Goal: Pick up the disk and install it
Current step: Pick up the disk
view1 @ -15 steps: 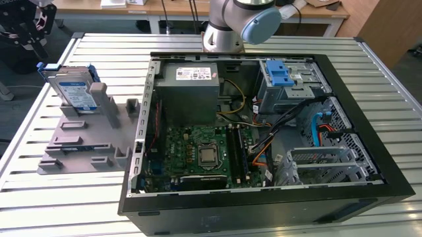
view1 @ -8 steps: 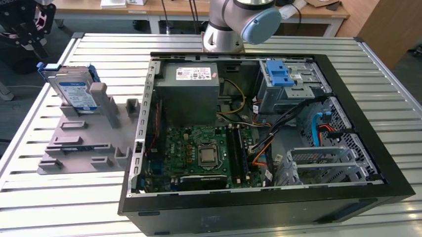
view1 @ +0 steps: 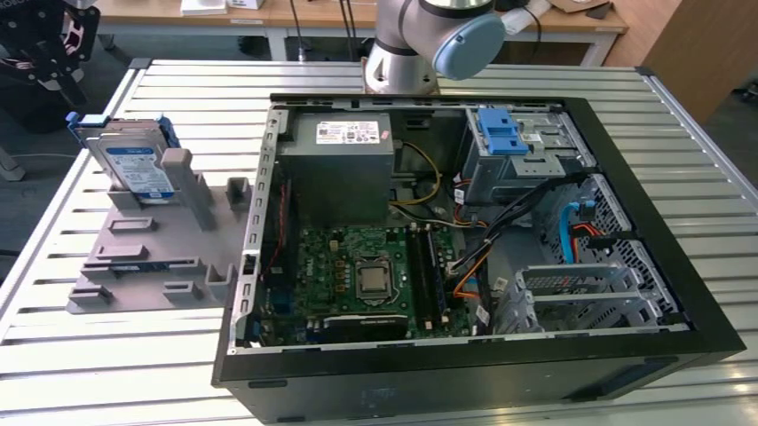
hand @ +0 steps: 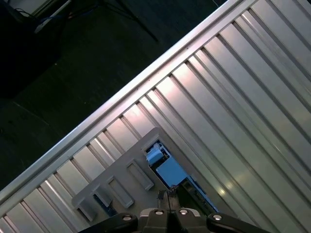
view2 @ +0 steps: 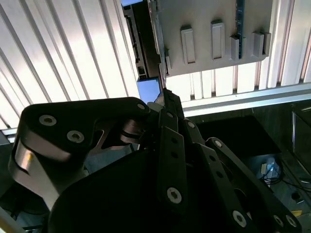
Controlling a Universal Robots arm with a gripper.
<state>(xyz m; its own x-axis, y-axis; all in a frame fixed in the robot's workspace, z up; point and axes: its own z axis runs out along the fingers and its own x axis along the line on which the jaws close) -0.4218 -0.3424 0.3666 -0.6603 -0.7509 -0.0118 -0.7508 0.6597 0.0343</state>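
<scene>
The disk stands on edge in a grey slotted rack at the exterior view's left, its white-and-blue label facing out and a blue carrier frame round its edges. My black gripper hangs above and slightly behind it, not touching. In the first wrist view the fingertips meet at my gripper, just above the disk's blue end in the rack. In the second wrist view my gripper is shut with nothing in it, near the disk's edge.
An open black computer case lies on the slatted metal table, right of the rack. Inside are a green mainboard, a grey power-supply box, a metal drive bay with a blue latch and loose cables.
</scene>
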